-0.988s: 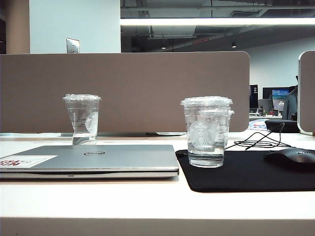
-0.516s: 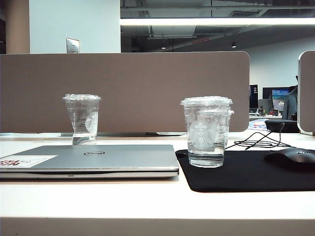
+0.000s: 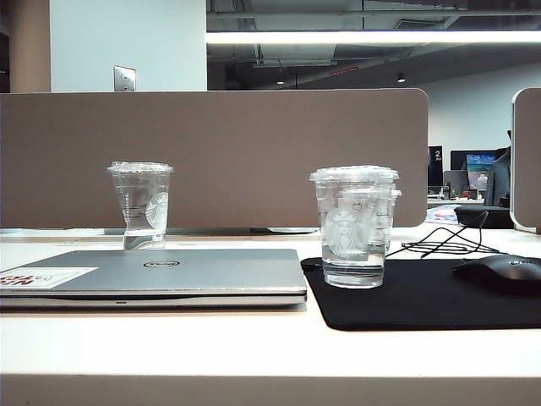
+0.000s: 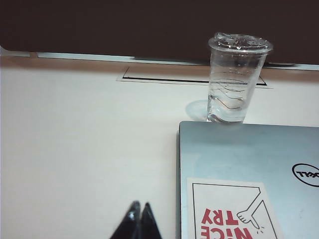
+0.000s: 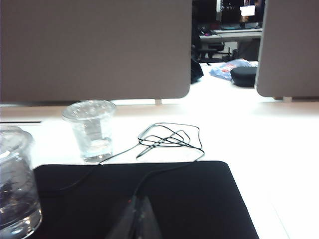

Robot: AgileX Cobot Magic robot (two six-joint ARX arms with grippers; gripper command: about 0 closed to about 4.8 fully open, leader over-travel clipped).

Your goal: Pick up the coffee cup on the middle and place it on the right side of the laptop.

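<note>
The coffee cup (image 3: 353,227), a short clear cup with a flat lid and a white mermaid logo, stands upright on the black mat (image 3: 423,296) just right of the closed silver laptop (image 3: 161,272). In the right wrist view the coffee cup (image 5: 14,184) is cut off by the frame edge. My right gripper (image 5: 138,205) hangs shut and empty over the mat (image 5: 189,199), apart from the cup. My left gripper (image 4: 140,207) is shut and empty over bare table beside the laptop (image 4: 239,164). Neither gripper shows in the exterior view.
A taller clear cup (image 3: 141,203) with black lines stands behind the laptop. A second short cup (image 5: 91,128) with a lumpy lid stands behind the mat, next to a tangled black cable (image 5: 169,137). A black mouse (image 3: 500,272) lies on the mat's right. A grey partition (image 3: 211,156) closes the back.
</note>
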